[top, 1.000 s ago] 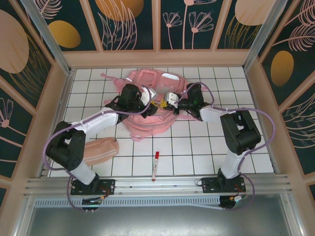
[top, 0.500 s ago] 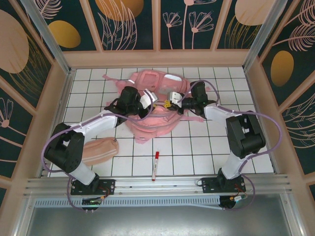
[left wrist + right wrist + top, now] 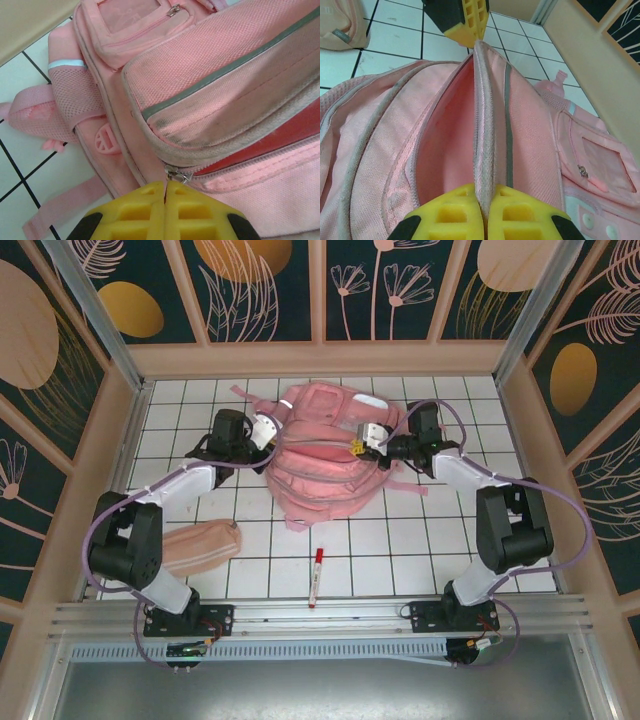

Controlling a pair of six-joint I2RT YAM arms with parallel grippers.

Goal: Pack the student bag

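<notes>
The student bag (image 3: 325, 455), a large light-pink backpack, lies at the back middle of the tiled table. My left gripper (image 3: 276, 429) is at its left side, shut on the metal zipper pull (image 3: 178, 176) at the end of the main zipper; red lining shows in the gap behind it. On the bag's right side, my right gripper (image 3: 354, 447) is shut on the grey-edged rim of the main opening (image 3: 484, 125) and holds it up. The pink inside (image 3: 447, 145) is in sight. The left fingers (image 3: 467, 20) face mine across the bag (image 3: 530, 125).
A peach-pink pencil pouch (image 3: 200, 546) lies at the front left, beside the left arm's base. A red-capped marker (image 3: 316, 576) lies at the front middle. Shoulder straps (image 3: 60, 210) trail onto the tiles. Wooden walls close in the table on three sides.
The left gripper shut on the zipper pull and moved left and back. The right arm drew to the right. The bag stretched wider between them and shifted toward the right.
</notes>
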